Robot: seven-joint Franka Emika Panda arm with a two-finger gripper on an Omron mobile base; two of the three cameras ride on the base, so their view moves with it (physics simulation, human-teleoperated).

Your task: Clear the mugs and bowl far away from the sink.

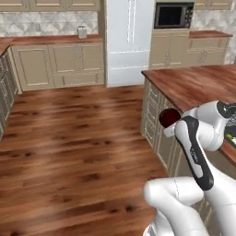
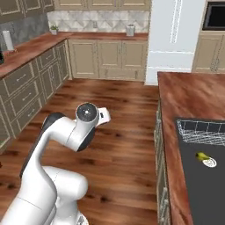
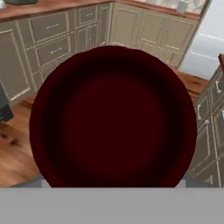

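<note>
The floor [image 1: 73, 133] is the largest open stretch: bare wood planks under the pincer [image 1: 170, 121] and running ahead of it to the far wall's cabinets [image 1: 55, 62] and the white fridge [image 1: 129, 41]. Beside the pincer stands the counter [image 1: 193, 83]. Its drawer fronts face the pincer, and its long wooden edge runs just above pincer height in the left base view. The pincer hangs off that edge, over the floor and not over the counter top.

The sink [image 2: 193, 189] is sunk into the counter, well apart from the pincer and on the far side of that edge. In it a wire rack [image 2: 202, 129] sits at the end nearer the fridge, and a small yellow thing [image 2: 202, 157] lies by the pale round drain [image 2: 210, 163] — too small to name.

The maroon mug [image 1: 169, 117] is at the pincer, clear of counter and floor, so the pincer grips it with its jaws spread broad. In the hand view the mug [image 3: 113, 118] is a dark round disc right against the camera, and it covers the fingers. I cannot tell whether that disc is its mouth or its base. In the right base view the arm's own joint hides the mug, and the picture's right edge cuts off the sink.
</note>
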